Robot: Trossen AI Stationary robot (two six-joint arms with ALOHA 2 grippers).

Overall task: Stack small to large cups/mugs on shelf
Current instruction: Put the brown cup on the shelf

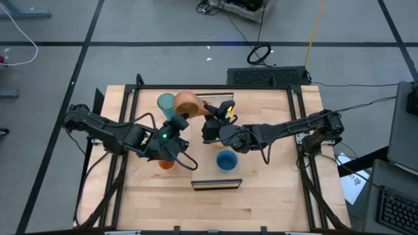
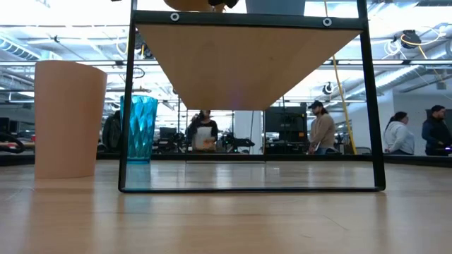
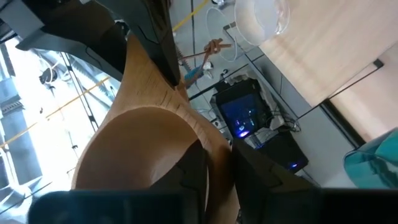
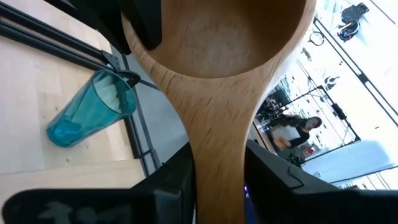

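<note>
Tan handled mug (image 1: 189,102): raised near the table's far edge, between the two grippers, just beside the tall teal tumbler (image 1: 166,104); it has a wood-grain surface and a wide bowl.

Left gripper (image 1: 179,121): at the mug's near-left side. In the left wrist view its fingers (image 3: 193,174) pinch the mug's rim (image 3: 163,112), one inside the bowl and one outside.

Right gripper (image 1: 210,125): at the mug's near-right side. In the right wrist view its two fingers (image 4: 177,171) press against either side of the mug's long wooden handle (image 4: 217,134), the bowl lying beyond the fingertips (so both arms hold the same mug at once).

Teal tumbler: upright on the table at the far left, touching or nearly touching the mug in the high view; seen again in the low view (image 2: 138,128).

Blue cup (image 1: 226,160): upright on the shelf, nearer than the right gripper and apart from it.

Small orange cup (image 1: 166,163): partly hidden under the left arm's wrist.

Clear glass cup (image 3: 261,22): on the tabletop, well beyond the left gripper in its wrist view.

Shelf (image 2: 247,60): in the low view, a light-wood plank raised in a dark frame.

Background: people (image 2: 321,127) stand in the room behind.
</note>
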